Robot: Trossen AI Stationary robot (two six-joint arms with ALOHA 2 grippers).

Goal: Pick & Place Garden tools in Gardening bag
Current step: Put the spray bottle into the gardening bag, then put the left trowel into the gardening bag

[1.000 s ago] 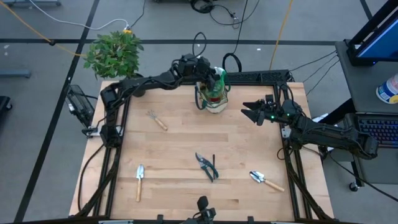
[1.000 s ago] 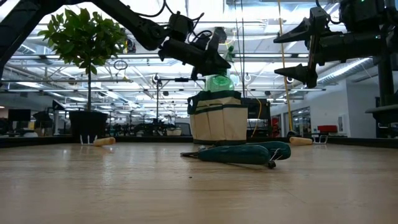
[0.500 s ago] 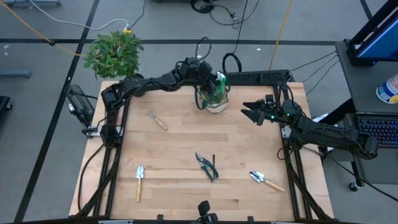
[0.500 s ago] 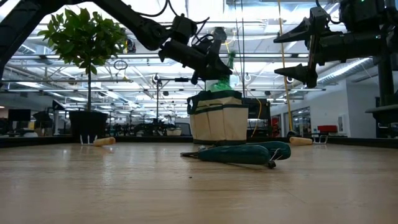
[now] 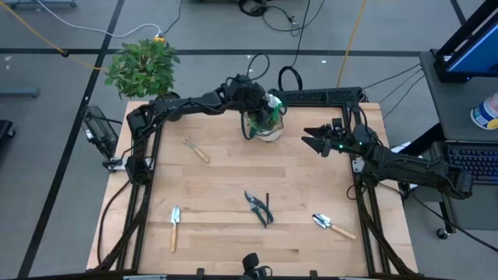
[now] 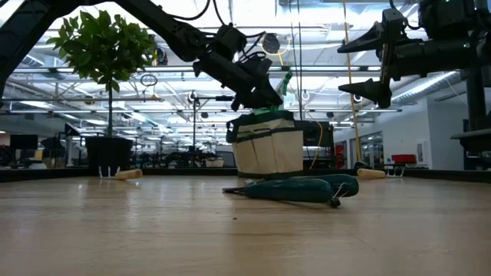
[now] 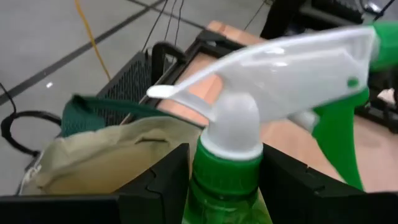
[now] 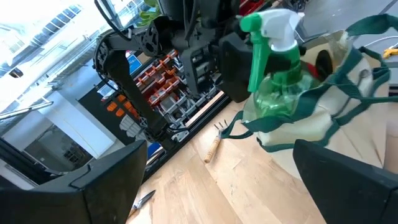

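Four of the loose tools on the worktop (image 5: 233, 175) are seen best from above: nearest, a trowel (image 5: 174, 225), dark shears (image 5: 259, 208) and another trowel (image 5: 332, 226); farther back, a fork (image 5: 196, 150). The low view leaves out both trowels. Beyond them the gardening bag (image 5: 264, 124) holds the spray bottle (image 7: 233, 180), sunk in to its neck. The left hand (image 7: 224, 186) has its fingers on either side of that neck. The right hand (image 5: 313, 140) hangs wide open and empty beside the bag.
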